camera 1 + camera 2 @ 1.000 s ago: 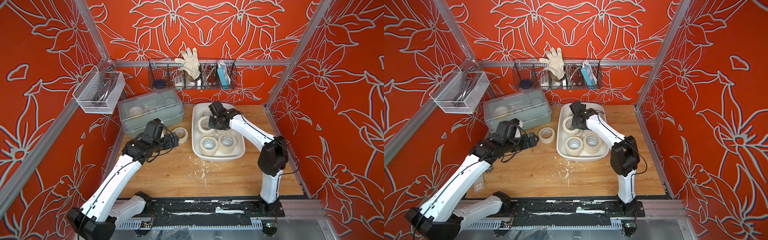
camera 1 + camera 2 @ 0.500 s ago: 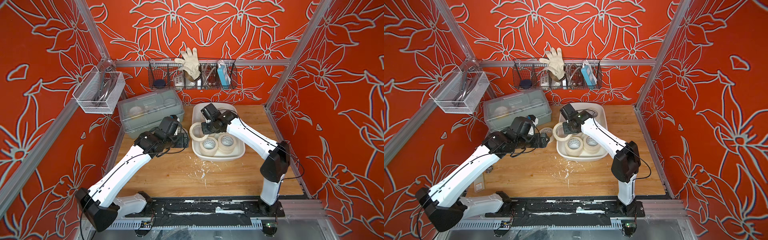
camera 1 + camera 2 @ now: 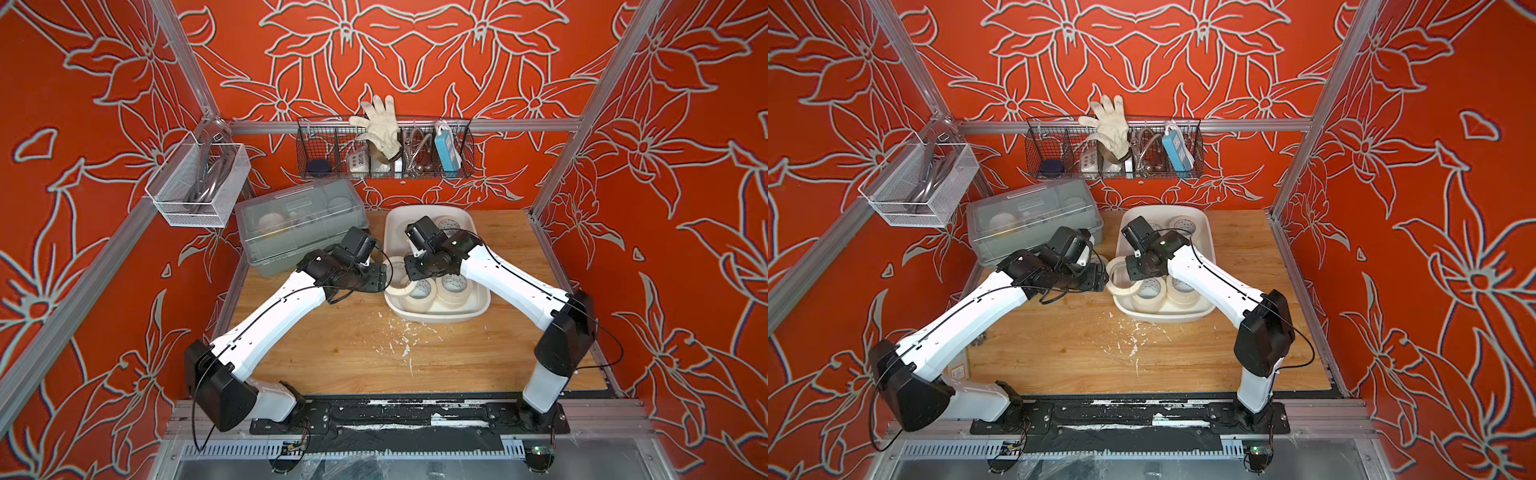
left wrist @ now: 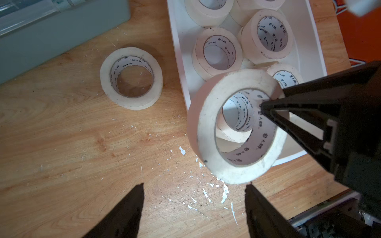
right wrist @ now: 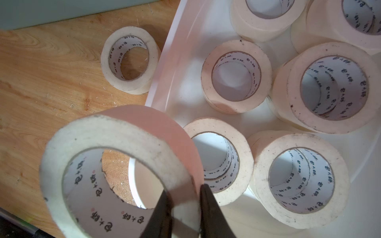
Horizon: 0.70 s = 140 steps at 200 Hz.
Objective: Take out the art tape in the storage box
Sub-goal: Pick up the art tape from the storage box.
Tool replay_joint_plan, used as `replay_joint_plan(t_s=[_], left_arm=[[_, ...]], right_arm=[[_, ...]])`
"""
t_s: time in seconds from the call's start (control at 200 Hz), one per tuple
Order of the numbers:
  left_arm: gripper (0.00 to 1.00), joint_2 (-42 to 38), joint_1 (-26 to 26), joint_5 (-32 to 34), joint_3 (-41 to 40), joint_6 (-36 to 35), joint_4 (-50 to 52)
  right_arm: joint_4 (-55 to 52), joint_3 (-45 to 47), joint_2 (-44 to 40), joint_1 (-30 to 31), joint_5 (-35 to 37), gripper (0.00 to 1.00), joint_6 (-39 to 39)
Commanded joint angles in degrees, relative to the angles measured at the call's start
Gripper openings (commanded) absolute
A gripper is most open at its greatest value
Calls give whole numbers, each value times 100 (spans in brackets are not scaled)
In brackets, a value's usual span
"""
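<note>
The white storage box (image 3: 436, 318) holds several cream art tape rolls (image 3: 453, 291) (image 5: 292, 82), some of them stacked. My right gripper (image 5: 184, 188) is shut on the wall of one roll (image 5: 115, 131), one finger inside the ring and one outside. It holds this roll (image 4: 208, 127) tilted above the box's left rim. My left gripper (image 4: 193, 185) is open just beside it, over the table, with nothing between its fingers. One fingertip (image 4: 250, 190) is close to the held roll. Another roll (image 4: 107, 82) lies flat on the wood left of the box.
A grey-green lidded box (image 3: 299, 224) stands at the back left, close to the left arm. A wire basket (image 3: 384, 149) with a glove hangs on the back wall and a mesh basket (image 3: 199, 183) on the left wall. White flakes (image 3: 405, 340) litter the wooden table.
My right gripper has lifted a roll out of the box and carried it left to the rim. My left arm has swung right from the table roll toward it, its jaws narrowing somewhat.
</note>
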State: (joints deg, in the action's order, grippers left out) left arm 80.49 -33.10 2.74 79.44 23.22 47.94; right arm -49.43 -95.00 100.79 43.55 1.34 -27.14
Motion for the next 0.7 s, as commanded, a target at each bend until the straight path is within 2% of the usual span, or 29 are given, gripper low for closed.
replay_joint_plan(t_s=[0.0, 0.205, 0.345, 0.45, 0.55, 0.696], left_arm=[[72, 197, -46, -193, 151, -15, -205], [69, 609, -86, -248, 168, -7, -372], [59, 846, -86, -200, 254, -19, -374], [40, 984, -85, -154, 315, -37, -374], [23, 1047, -84, -167, 378, -28, -339], [11, 1065, -84, -179, 431, -10, -331]], right_arm=[[210, 86, -253, 54, -127, 5, -75], [286, 223, -367, 64, -184, 6, -82], [308, 278, -435, 65, -195, 8, -74], [325, 323, -490, 70, -187, 11, -51], [347, 379, -555, 74, -182, 19, -4], [377, 452, -694, 59, -145, 34, 143]])
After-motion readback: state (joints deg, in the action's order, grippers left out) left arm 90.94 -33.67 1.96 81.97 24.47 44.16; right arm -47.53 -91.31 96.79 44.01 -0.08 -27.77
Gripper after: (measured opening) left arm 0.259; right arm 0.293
